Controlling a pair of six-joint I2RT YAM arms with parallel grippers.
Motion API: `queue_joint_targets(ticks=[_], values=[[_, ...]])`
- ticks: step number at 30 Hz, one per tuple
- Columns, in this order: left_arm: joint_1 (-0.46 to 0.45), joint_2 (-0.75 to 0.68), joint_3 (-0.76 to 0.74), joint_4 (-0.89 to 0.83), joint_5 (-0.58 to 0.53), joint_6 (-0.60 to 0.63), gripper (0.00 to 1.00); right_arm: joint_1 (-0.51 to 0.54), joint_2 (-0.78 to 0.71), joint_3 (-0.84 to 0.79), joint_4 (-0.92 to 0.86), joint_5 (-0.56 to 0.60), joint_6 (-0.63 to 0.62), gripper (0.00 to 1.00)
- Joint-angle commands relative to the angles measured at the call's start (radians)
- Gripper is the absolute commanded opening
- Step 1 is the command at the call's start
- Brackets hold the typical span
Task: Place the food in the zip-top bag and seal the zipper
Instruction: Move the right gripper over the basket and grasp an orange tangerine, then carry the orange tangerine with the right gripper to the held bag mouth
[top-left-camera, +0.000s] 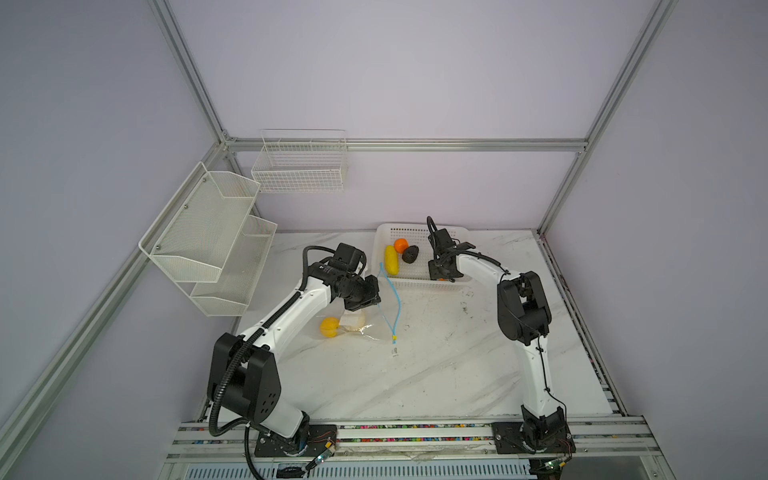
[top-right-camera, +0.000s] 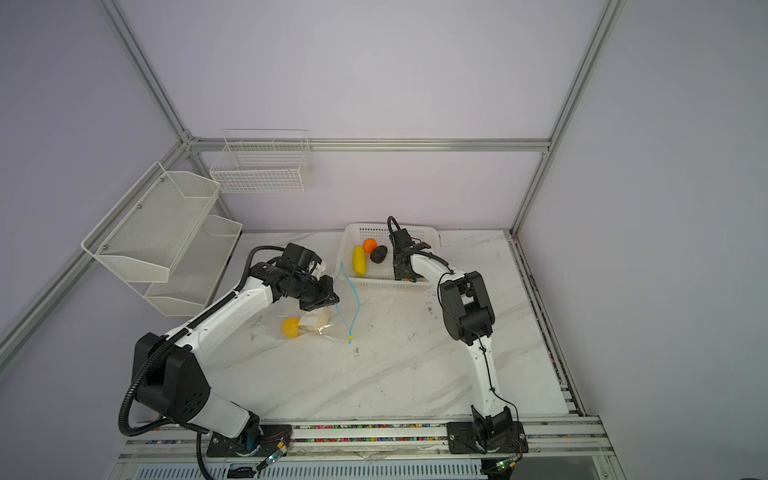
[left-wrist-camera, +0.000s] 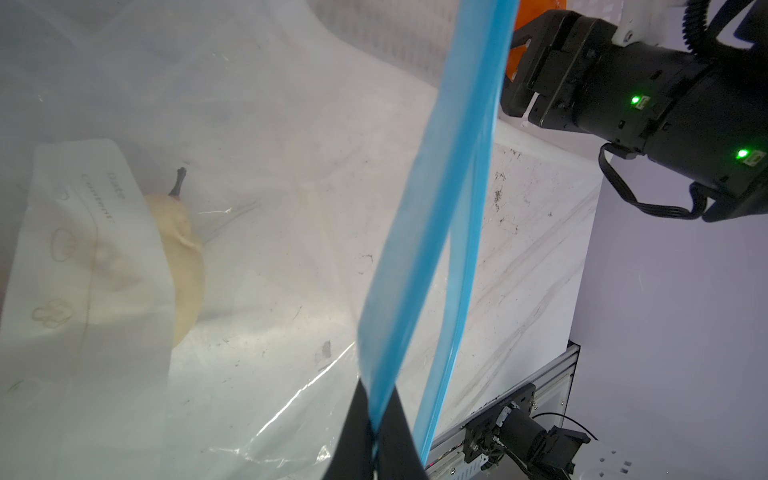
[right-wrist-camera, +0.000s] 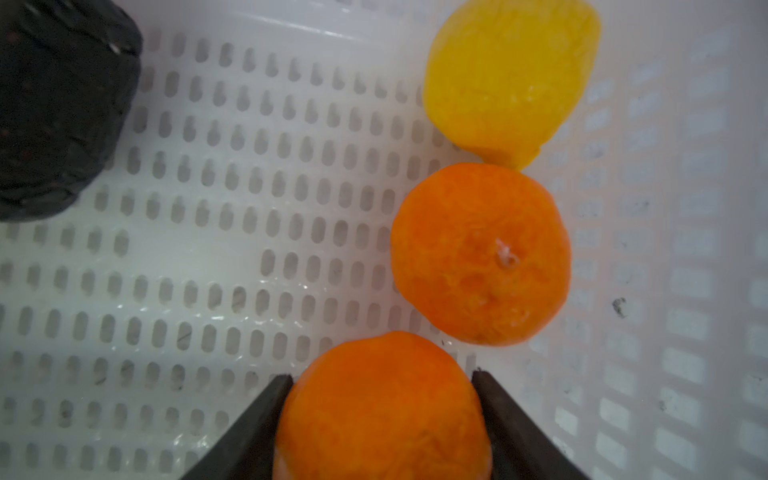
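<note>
My two top cameras are looking down from high at the near side, both covering the whole table (top-left-camera: 415, 374). My left wrist camera is peering close along the blue strip (left-wrist-camera: 436, 208); my right one is staring close into the basket (right-wrist-camera: 249, 187), which both top views are showing

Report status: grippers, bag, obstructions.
Left gripper shut on the zipper, holding the zip-top bag open. Right gripper straddling an orange ball in the basket, grip unconfirmed. Yellow fruit, cream fruit bagged. Nothing in the way.
</note>
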Motion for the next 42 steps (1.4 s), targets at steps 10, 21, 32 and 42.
queue_joint_targets(ticks=[10,21,32,42], values=[[0.003,0.012,0.074,0.016,0.024,0.005,0.0,-0.004,-0.155,-0.095,0.112,-0.04,-0.024,0.66],[0.004,0.01,0.088,0.016,0.028,0.005,0.0,0.011,-0.333,-0.248,0.274,-0.161,-0.05,0.64],[0.002,0.016,0.112,0.016,0.035,0.001,0.0,0.122,-0.634,-0.586,0.528,-0.423,-0.05,0.63],[0.004,-0.003,0.102,0.02,0.023,-0.004,0.0,0.246,-0.789,-0.82,0.752,-0.576,-0.011,0.63]])
